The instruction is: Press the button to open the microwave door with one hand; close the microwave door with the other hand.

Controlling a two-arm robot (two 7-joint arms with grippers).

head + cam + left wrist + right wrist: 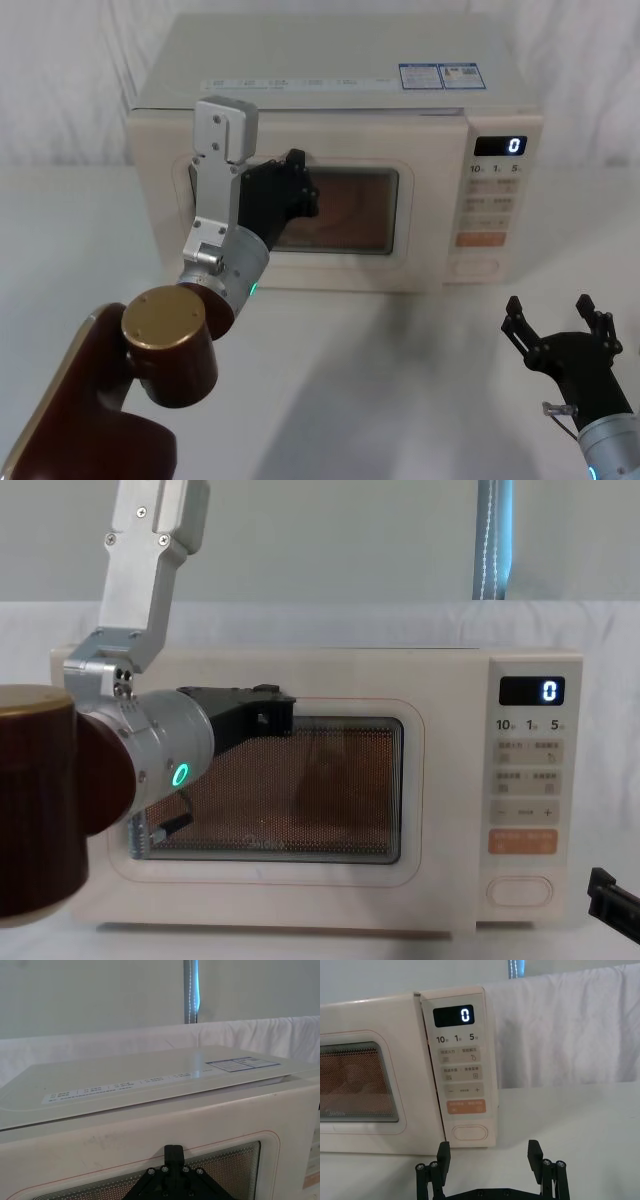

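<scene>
Button: the large cream oval button [468, 1132] is seen at the bottom of the control strip, below the orange key [465, 1106], at the microwave's right front corner. Nothing is touching it.
Microwave door: the wide cream door [300, 215] with its dark window is seen slightly out from the front of the microwave [330, 790], not quite shut; in the right wrist view its edge lies along the control strip with a narrow gap between them.
Left gripper: the left gripper [297, 190] is held against the upper left part of the door window, its black body reaching across the glass. In the left wrist view its tip [173, 1152] is seen at the top border of the window mesh. Whether its fingers are spread or closed cannot be told.
Right gripper: the right gripper [490, 1152] is held low over the table, in front of the control strip and apart from it, with its fingers spread wide and nothing between them. In the head view it is seen at the lower right, near the robot's side of the table.
Control strip: a lit "0" is shown on the dark display [453, 1015] at the top, with small cream keys between it and the orange key.
Table: the microwave is set on a table covered in white cloth [400, 380].
</scene>
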